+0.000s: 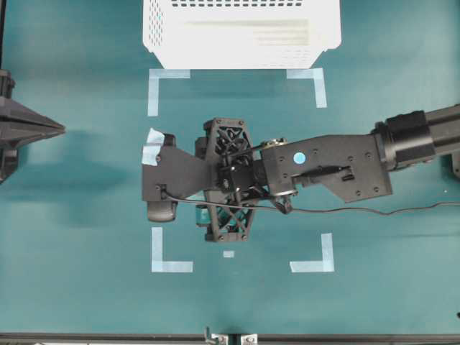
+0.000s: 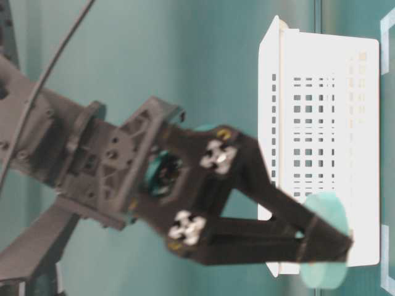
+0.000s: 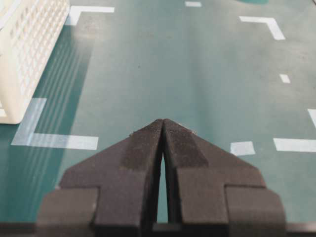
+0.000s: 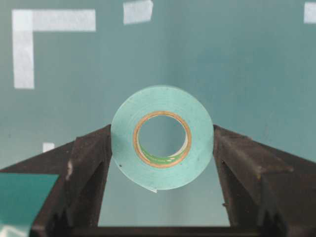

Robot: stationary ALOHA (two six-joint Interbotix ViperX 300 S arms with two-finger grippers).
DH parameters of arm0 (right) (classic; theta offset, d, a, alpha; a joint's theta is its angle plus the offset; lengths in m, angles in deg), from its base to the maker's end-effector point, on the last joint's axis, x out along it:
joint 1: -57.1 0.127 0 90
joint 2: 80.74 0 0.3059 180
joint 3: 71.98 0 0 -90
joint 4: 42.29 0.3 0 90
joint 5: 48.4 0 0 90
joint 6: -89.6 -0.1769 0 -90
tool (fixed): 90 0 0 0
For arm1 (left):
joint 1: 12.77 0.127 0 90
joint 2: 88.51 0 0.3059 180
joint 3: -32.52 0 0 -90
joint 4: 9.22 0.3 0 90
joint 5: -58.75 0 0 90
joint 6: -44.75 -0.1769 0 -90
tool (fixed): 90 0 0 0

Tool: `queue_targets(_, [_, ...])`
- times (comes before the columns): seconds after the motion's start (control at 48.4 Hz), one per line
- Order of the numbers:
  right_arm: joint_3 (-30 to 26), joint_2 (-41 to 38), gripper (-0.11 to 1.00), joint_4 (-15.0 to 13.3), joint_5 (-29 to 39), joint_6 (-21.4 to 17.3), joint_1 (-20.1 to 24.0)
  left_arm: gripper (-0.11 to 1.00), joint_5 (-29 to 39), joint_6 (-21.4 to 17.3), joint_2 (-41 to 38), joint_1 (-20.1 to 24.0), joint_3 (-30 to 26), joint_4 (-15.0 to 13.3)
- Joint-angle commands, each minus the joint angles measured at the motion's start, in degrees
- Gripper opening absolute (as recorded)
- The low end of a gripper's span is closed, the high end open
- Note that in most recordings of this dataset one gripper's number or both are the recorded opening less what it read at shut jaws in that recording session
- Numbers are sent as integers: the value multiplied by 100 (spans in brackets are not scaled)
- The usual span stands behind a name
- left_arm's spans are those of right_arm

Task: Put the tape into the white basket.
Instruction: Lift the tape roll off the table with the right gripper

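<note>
The teal-green tape (image 4: 162,137) is a ring with a tan inner core, and its hole faces the right wrist camera. My right gripper (image 4: 162,136) is shut on it, one finger on each side of the roll. In the table-level view the tape (image 2: 324,240) sits at the tips of the right gripper (image 2: 336,243), in front of the white basket (image 2: 321,142). In the overhead view the right gripper (image 1: 154,176) is over the marked square and mostly hides the roll. The white basket (image 1: 241,32) stands at the far middle. My left gripper (image 3: 163,122) is shut and empty at the left edge (image 1: 57,129).
Pale-blue tape corner marks (image 1: 169,74) (image 1: 315,264) outline a square on the teal table. The right arm (image 1: 345,165) and its cable (image 1: 374,210) stretch in from the right. The basket's wall (image 3: 29,44) also shows at the left of the left wrist view.
</note>
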Motion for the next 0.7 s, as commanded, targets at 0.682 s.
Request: queue_targets(0.682, [-519, 316, 68, -35, 1011, 88, -185, -11, -35, -9, -62, 18, -79, -9])
